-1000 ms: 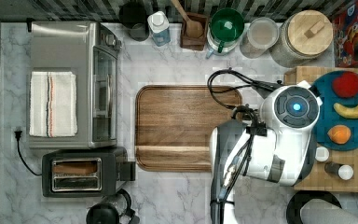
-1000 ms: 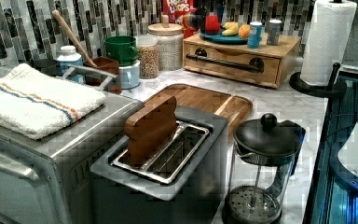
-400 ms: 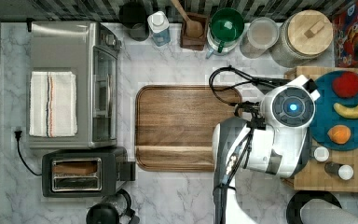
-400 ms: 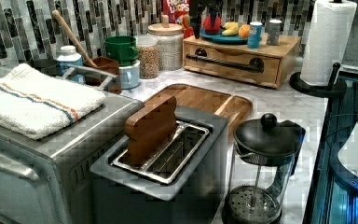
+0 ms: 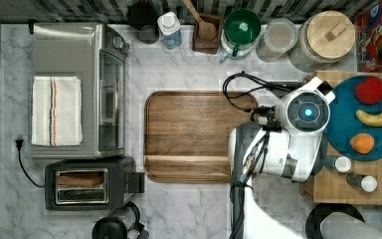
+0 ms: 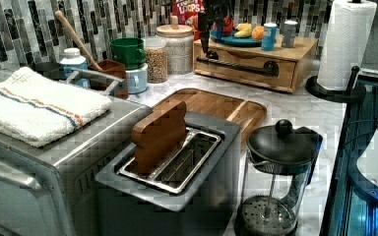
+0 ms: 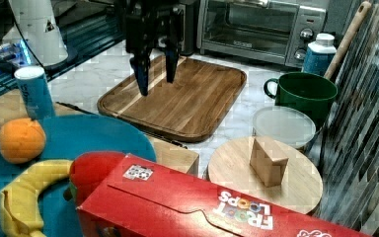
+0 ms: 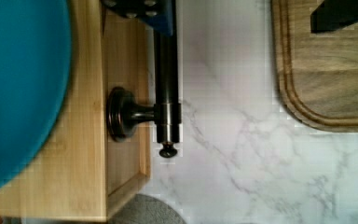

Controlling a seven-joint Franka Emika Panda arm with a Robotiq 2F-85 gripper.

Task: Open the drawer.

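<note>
Pale matt wooden drawer, glossy dark metal handle, veined marble counter.

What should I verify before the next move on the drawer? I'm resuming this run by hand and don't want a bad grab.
1. Gripper open: ok, the fingers stand apart.
2. Fingers astride the handle: not ok, the fingers are still above the bar.
3. Fingertips down at bar level: not ok, they are well above it.
4. Grip centred on the bar: not ok, it sits near one end mount.
5. Pull path: ok, the counter in front of the drawer is bare up to the cutting board.
6. Drawer shut, ready to pull: ok.
</note>
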